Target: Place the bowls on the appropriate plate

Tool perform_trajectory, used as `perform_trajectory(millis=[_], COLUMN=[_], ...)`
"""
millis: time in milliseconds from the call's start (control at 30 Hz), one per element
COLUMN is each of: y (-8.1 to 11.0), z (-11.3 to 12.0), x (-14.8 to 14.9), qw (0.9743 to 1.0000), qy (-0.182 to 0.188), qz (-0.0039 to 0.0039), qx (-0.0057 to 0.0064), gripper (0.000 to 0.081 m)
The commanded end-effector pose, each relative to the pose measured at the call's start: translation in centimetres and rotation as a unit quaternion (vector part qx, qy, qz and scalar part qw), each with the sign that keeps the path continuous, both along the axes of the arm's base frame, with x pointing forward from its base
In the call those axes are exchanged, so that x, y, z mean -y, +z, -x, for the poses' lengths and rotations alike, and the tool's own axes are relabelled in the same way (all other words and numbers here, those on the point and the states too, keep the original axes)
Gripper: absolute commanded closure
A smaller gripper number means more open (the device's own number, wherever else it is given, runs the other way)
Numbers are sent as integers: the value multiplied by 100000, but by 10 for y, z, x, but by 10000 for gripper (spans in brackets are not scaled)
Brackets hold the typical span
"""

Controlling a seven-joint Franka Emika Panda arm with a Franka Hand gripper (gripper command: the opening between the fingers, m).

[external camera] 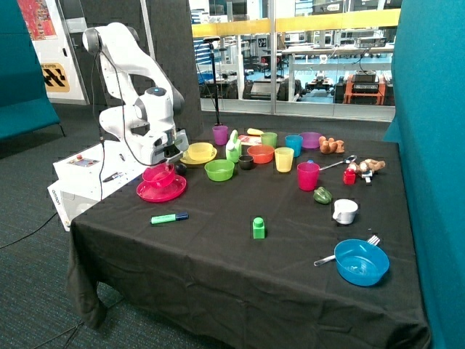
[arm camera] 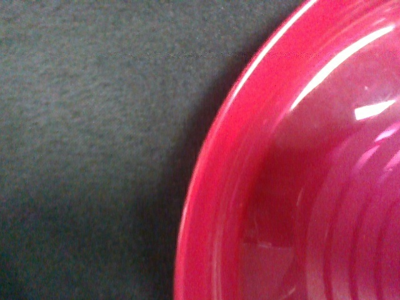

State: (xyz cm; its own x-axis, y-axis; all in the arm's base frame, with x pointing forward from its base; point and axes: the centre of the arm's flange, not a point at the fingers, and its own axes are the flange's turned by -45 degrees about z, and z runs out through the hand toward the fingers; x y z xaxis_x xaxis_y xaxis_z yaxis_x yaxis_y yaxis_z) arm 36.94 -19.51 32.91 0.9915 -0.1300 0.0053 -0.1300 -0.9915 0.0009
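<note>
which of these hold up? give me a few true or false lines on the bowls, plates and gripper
1. The red-pink bowl sits on the pink plate. False: it is just above the plate, at the gripper.
2. The yellow bowl sits on the pink plate. False: it sits on a yellow plate further back.
3. The gripper is at the red-pink bowl. True; whether it grips the bowl cannot be told.
4. The blue bowl stands next to the arm. False: it is near the front corner far from the arm, with a fork beside it.
5. A green marker lies on the cloth in front of the pink plate. True.
</note>
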Motion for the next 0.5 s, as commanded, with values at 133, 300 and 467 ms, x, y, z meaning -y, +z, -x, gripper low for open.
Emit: perform_trajectory(millis=[133,300,467], y=[-18,-21,-24], z=[-7,-6,-6], x=[5,5,2], qw=[99999,99999,99993], qy=[228,347,1167], qz=[-76,-76,-74], qx=[-257,-257,-258], gripper=[808,808,808])
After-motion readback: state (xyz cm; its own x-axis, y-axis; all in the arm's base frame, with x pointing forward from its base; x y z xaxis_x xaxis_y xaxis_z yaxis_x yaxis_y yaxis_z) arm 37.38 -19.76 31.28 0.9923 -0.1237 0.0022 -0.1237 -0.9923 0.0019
